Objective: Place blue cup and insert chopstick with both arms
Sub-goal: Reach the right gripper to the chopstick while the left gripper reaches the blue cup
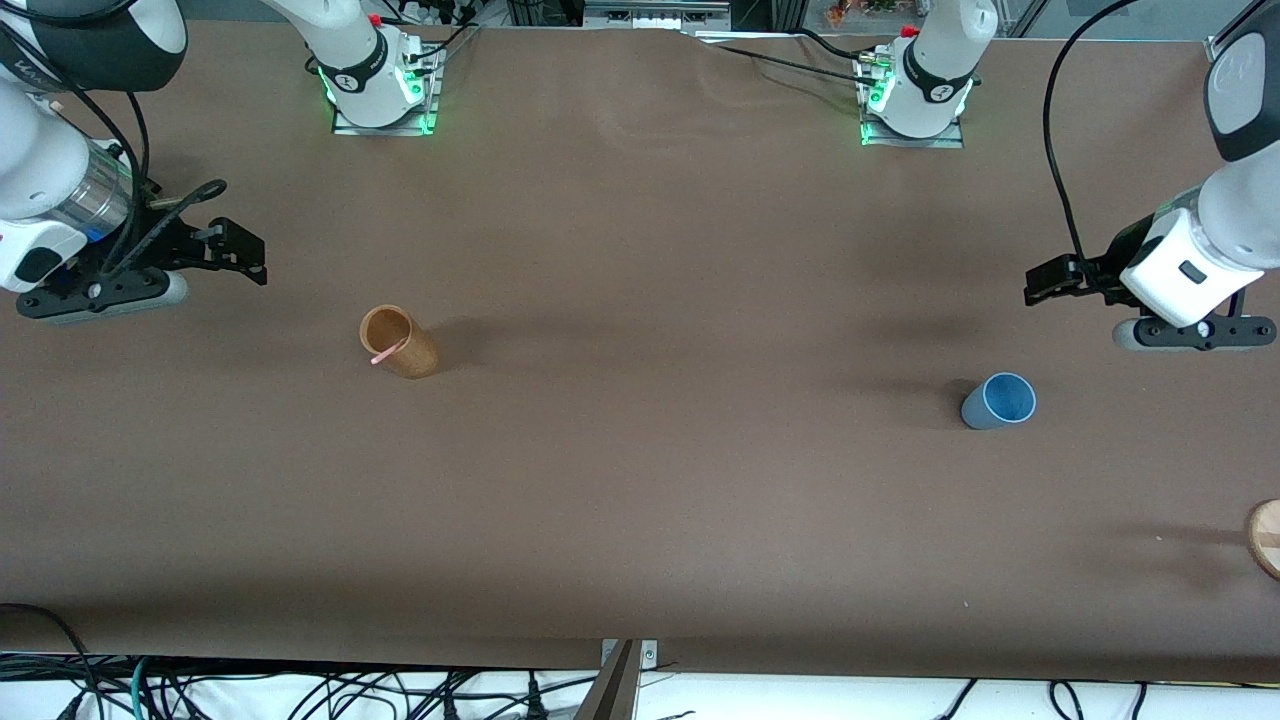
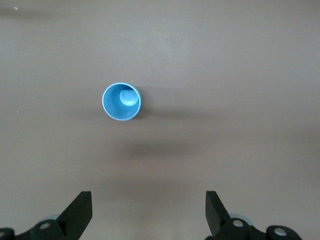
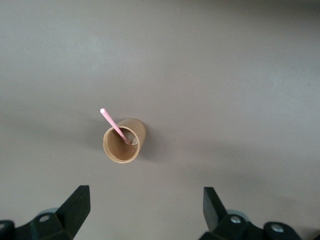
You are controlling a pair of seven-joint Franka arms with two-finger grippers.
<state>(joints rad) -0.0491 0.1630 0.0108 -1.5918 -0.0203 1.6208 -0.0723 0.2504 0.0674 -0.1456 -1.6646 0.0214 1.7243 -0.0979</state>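
The blue cup stands upright and empty on the brown table toward the left arm's end; it also shows in the left wrist view. My left gripper hangs open and empty over the table, apart from the cup. The pale pink chopstick leans inside a brown wooden cup toward the right arm's end, its tip sticking out over the rim. My right gripper hangs open and empty over the table, apart from that cup.
A round wooden object shows partly at the table's edge at the left arm's end, nearer the camera than the blue cup. The arm bases stand along the table's farther edge. A metal bracket sits at the near edge.
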